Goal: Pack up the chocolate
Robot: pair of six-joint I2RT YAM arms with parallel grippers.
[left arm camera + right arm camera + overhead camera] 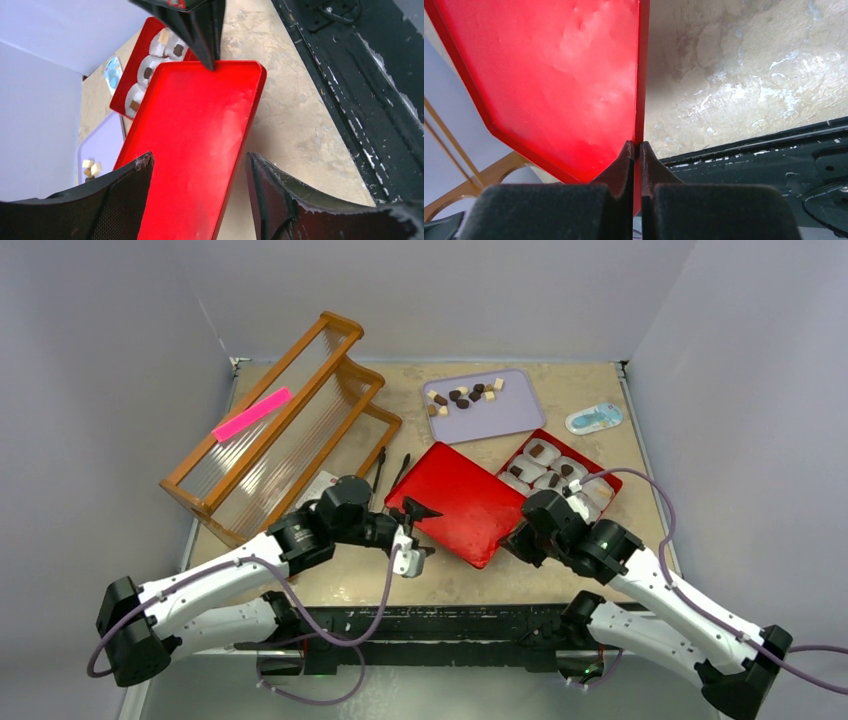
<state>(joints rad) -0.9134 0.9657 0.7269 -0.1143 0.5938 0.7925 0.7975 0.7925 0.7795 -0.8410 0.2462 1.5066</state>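
Mottled beige table (470, 578) — on it wooden rack (262, 445), lilac tray (503, 416), red box (583, 454), blue-white packet (594, 418), black tongs (385, 475).

The lid (455, 502) is plain, glossy bright red. The open box (585, 452) is the same red, and the pleated paper cups (131, 92) inside it are white. The chocolate pieces (462, 395) come in dark brown, mid-brown and cream, and the tray (510, 415) under the loose ones is pale lilac. The rack (342, 324) is orange-brown wood with clear ribbed panels. On it lies a hot-pink strip (251, 413). A small oval thing (594, 418) is pale blue and white. The tabletop (400, 390) is mottled beige, blotched lighter and darker. The arms (200, 590) are white with black joints, their cables (820, 649) dull purple. The walls (450, 290) are pale grey.
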